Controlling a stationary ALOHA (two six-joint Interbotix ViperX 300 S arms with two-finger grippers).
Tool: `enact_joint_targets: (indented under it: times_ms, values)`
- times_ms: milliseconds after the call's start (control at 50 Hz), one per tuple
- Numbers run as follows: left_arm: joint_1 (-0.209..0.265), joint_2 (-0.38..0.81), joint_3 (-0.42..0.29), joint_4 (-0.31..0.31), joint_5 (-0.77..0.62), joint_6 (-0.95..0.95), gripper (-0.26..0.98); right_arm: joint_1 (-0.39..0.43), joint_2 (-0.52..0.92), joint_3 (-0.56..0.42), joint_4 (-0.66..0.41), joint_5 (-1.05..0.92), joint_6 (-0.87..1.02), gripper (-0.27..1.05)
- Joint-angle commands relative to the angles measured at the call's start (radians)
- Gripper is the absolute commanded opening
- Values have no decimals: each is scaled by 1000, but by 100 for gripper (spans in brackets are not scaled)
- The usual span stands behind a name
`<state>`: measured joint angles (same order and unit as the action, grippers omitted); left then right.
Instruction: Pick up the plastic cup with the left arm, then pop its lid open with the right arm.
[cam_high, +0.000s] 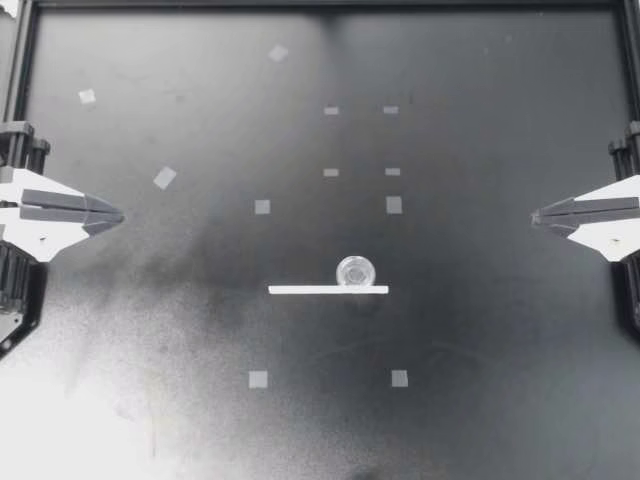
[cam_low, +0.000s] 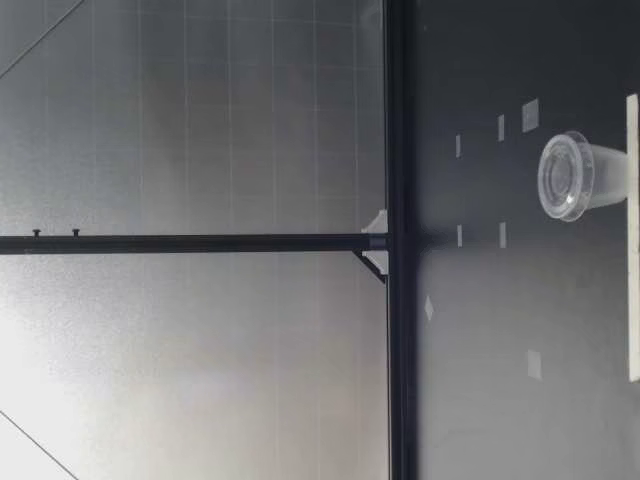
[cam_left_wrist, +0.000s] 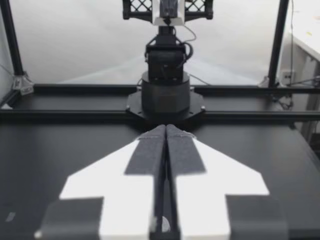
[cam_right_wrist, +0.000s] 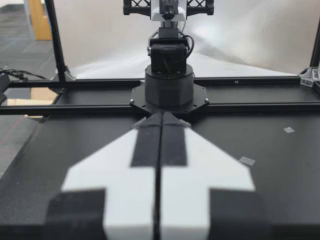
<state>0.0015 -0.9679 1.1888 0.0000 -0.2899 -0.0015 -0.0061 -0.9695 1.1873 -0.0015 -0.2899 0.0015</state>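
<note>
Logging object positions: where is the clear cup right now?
In the top view the clear cup stands upright near the table's middle, slightly right of centre, close beside the white strip.

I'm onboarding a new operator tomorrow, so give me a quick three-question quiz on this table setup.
1. True or false: the clear plastic cup lies on its side.
2. Which hand holds the cup? A) left hand B) right hand C) neither
3. What flat thing does the cup stand beside?
Key: 1 false, it stands upright; 2 C, both are shut and far from it; 3 the white strip.
</note>
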Motion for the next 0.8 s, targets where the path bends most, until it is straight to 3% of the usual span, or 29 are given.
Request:
enact_joint_targets:
  times_ms: [0,100,300,520,680,780]
  values:
    - [12,-21,-38,3,-23,25,-5,-8,3,-44,3,3,5,-9]
    - [26,-17,-77,2,12,51,-14,-9,-11,-141,15,147,32,-26]
    - [77,127,-222,2,249,61,-14,-57,77,-339,17,477,43,-26]
    - [77,393,-265,2,233,55,-10,-61,313,-390,20,479,77,-26]
    - [75,557,-242,2,78,52,9,-61,411,-379,21,374,110,-26]
    - [67,643,-227,2,-29,48,32,-61,446,-337,21,296,156,-26]
